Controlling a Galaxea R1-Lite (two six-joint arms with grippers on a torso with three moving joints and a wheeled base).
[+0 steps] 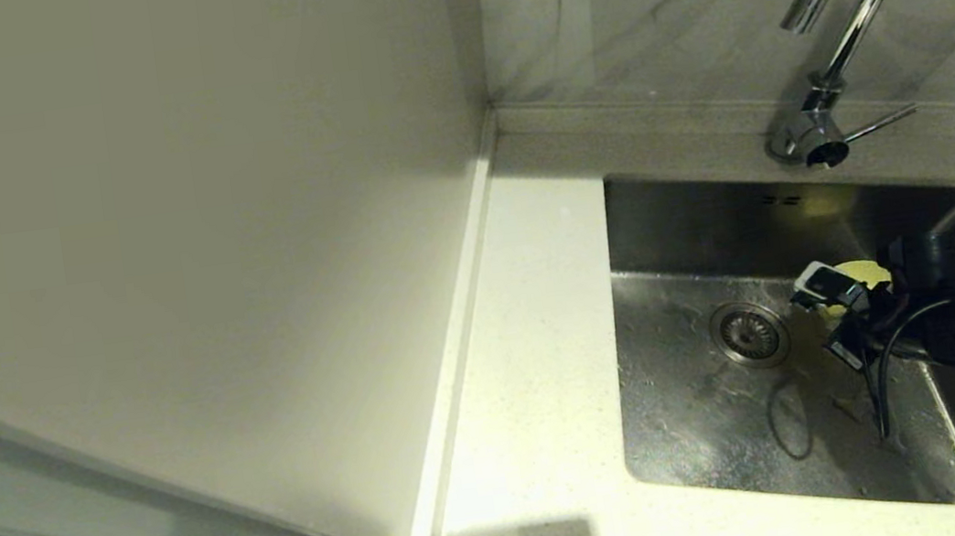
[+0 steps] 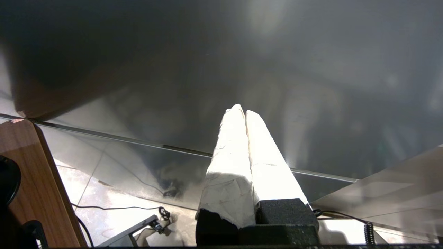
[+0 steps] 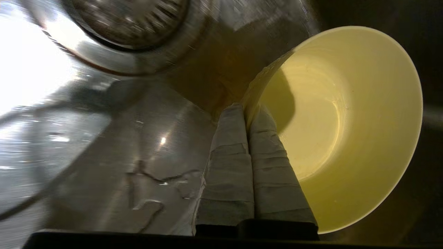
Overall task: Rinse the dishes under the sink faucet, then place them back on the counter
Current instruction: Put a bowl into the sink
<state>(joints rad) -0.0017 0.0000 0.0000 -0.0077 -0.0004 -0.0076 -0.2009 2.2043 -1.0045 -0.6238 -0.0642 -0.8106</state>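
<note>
Right gripper: I am seeing it pinching the rim of the yellow bowl, one finger inside the wall and one outside; in the head view it is sitting at the right of the frame, low inside the sink.
Yellow bowl: I am reading it as tilted on its side above the basin floor; in the head view only a sliver is showing behind the wrist, so I cannot tell whether it is touching the steel.
Drain strainer: it is lying just left of the bowl, blurred and cut off at the top of the right wrist view.
Faucet: its gooseneck is running out of the frame's top edge at upper right; I am seeing no water.
Counter: a white strip is showing left of the basin.
Other bowls: I am not finding them in any view.
Left gripper: its taped fingers are pressed together, pointing at a dim grey panel I cannot make out.
</note>
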